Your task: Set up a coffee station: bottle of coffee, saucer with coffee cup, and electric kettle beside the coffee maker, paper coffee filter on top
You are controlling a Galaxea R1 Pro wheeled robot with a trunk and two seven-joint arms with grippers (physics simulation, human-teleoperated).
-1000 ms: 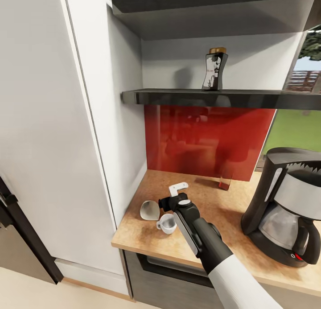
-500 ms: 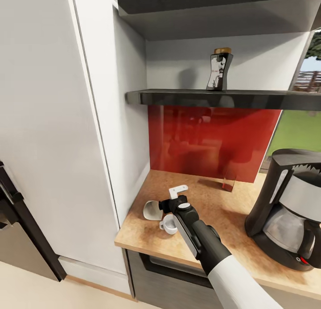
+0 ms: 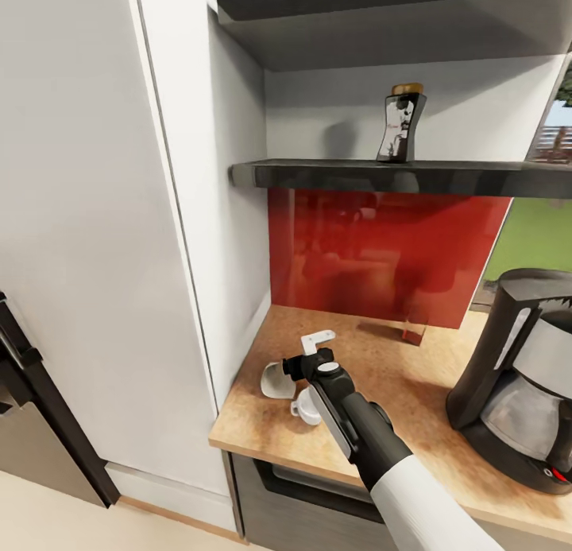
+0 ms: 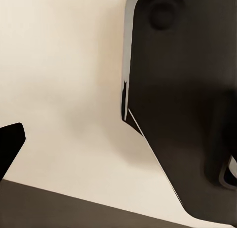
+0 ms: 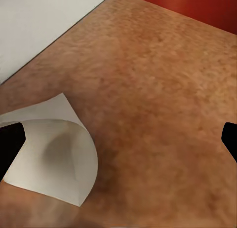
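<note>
We have swung our view slightly left since a second ago, so the coffee maker [image 3: 520, 380] now sits further toward the right edge of the frame and the bottle of coffee [image 3: 400, 124] stands slightly further right on the kitchen shelf [image 3: 397, 175]. Our right gripper [image 3: 316, 351], fingers spread apart, hovers low over the kitchen countertop [image 3: 381, 376] at centre frame. The paper coffee filter [image 3: 276, 381] lies just left of it; the coffee cup [image 3: 303, 406] sits below, touching the arm's outline. We judge the filter grasp comes next. The left gripper's state we cannot tell.
</note>
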